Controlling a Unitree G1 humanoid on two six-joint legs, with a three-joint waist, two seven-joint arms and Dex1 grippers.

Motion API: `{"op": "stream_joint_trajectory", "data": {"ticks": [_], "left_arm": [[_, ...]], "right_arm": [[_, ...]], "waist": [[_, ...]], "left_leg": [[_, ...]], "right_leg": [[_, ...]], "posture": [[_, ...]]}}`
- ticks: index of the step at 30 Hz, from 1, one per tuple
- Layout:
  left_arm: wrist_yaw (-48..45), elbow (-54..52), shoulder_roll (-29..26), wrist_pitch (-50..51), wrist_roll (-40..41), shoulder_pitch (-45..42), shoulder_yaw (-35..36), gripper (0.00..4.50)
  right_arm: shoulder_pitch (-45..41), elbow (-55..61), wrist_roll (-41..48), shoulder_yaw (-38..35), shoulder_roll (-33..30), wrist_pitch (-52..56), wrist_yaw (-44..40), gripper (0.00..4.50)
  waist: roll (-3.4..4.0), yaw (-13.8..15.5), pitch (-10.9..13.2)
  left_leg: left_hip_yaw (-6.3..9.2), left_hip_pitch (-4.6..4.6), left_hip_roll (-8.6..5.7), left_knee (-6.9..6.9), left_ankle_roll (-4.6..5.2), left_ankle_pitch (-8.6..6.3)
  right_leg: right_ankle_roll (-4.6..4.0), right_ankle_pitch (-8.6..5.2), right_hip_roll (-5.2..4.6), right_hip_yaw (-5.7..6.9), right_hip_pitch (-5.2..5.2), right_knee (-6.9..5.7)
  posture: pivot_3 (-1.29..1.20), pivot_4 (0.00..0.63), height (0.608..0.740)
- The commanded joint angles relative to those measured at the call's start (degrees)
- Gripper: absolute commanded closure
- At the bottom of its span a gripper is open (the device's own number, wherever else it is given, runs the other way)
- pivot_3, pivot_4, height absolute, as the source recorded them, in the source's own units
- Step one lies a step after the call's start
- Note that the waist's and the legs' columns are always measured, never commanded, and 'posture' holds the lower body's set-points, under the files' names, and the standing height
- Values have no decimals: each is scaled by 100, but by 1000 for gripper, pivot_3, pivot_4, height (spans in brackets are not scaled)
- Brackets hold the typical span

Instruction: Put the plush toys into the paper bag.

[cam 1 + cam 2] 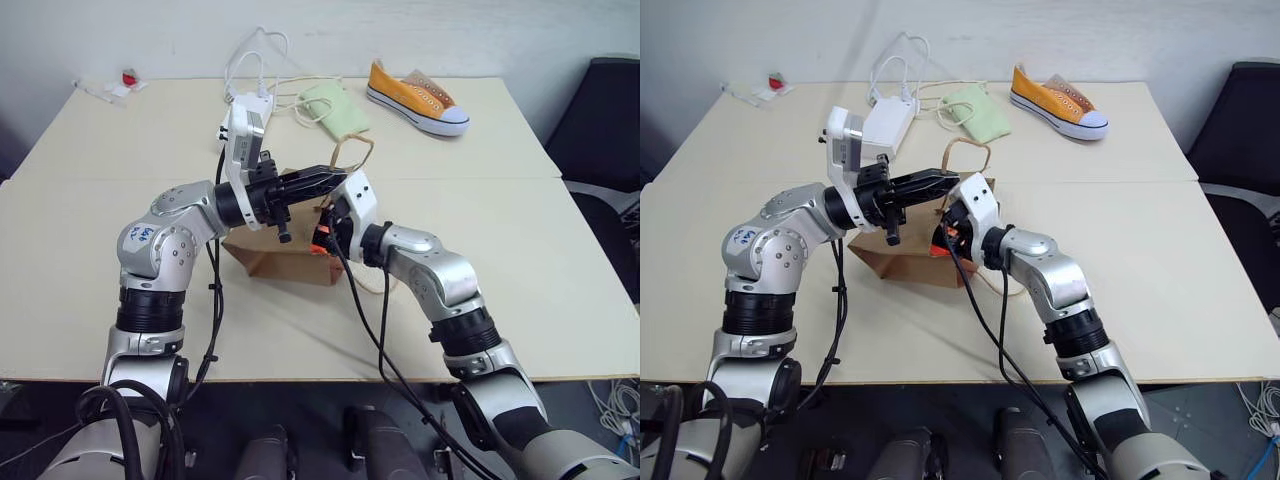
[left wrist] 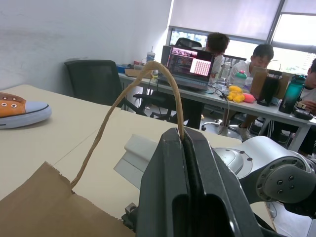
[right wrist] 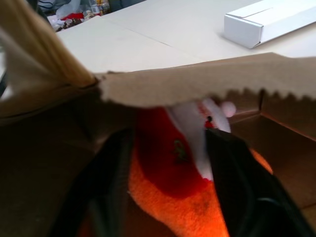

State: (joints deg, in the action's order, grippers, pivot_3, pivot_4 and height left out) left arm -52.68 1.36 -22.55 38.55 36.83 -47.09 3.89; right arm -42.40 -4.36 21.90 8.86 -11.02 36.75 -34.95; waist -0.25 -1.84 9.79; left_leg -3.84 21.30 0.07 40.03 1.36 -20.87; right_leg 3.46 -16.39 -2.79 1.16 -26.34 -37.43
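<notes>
Lying on its side near the middle of the desk (image 1: 90, 330), the paper bag (image 1: 275, 262) has its mouth turned toward the right claw (image 3: 168, 163). One twine handle (image 2: 129, 96) is pinched between the pressed-together fingers of the left claw (image 1: 335, 180), which holds the loop raised above the bag; a second handle (image 1: 352, 150) arches just behind it.

The right wrist view looks past the serrated bag rim and shows two plush toys inside: the red-and-white toy (image 3: 185, 131) resting on top of the orange toy (image 3: 182, 207). The right claw's two black fingers stand spread, one on each side of the toys; whether they touch the plush cannot be told. From the head views, a small patch of orange at the bag mouth beside the right claw is all that is visible of the toys.

At the far edge of the desk lie one orange sneaker (image 1: 417, 97), one pale green pouch (image 1: 335, 108) and one white box (image 1: 890, 118) with white cables.

The left wrist view adds a background desk with three seated people and one open laptop (image 2: 188, 66).
</notes>
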Motion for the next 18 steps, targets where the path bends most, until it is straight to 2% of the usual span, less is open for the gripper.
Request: {"op": "stream_joint_trajectory", "data": {"ticks": [1, 3, 7, 9, 13, 18], "left_arm": [[-8, 31, -69, -140, 32, 11, 145, 4500], [-6, 59, -96, -156, 29, 18, 157, 4500], [3, 36, -136, -155, 59, 43, 176, 4500], [3, 31, -137, -162, 59, 57, 179, 4500], [0, 65, -98, -202, 37, 70, 150, 4500], [-22, 115, -83, -211, 26, 50, 120, 4500]], "right_arm": [[219, 1233, 624, -503, -496, 561, -299, 761], [463, 1878, 893, -744, -941, 1013, -338, 95], [1138, 2873, 1620, -1612, -1844, 2372, -88, 95], [1604, 3168, 1925, -2079, -2100, 3033, 120, 95], [2447, 3122, 2195, -2731, -1699, 3844, 785, 95], [2517, 2410, 2388, -3292, -774, 4375, 1404, 95]], "waist": [[0, 18, 0], [0, 36, 0], [-2, 73, -1], [-3, 79, -1], [-6, 63, -2], [-5, 12, -2]], "left_leg": [[0, 0, 0, 0, 0, 0], [5, 4, -1, 2, 2, -1], [13, 8, -8, 2, 8, -4], [11, 9, -8, 0, 7, -4], [4, 6, -7, -2, 6, -2], [-6, -6, -6, -3, 0, 2]], "right_leg": [[0, 0, 0, 0, 0, 0], [0, 0, -3, 1, 0, 1], [0, 0, -12, 5, 1, 3], [0, 0, -12, 5, 1, 5], [0, 0, -9, -2, 2, 4], [0, 0, -2, -16, 1, -8]], "posture": [[0, 150, 740], [0, 150, 740], [0, 150, 740], [0, 150, 740], [0, 150, 740], [0, 150, 740]]}}
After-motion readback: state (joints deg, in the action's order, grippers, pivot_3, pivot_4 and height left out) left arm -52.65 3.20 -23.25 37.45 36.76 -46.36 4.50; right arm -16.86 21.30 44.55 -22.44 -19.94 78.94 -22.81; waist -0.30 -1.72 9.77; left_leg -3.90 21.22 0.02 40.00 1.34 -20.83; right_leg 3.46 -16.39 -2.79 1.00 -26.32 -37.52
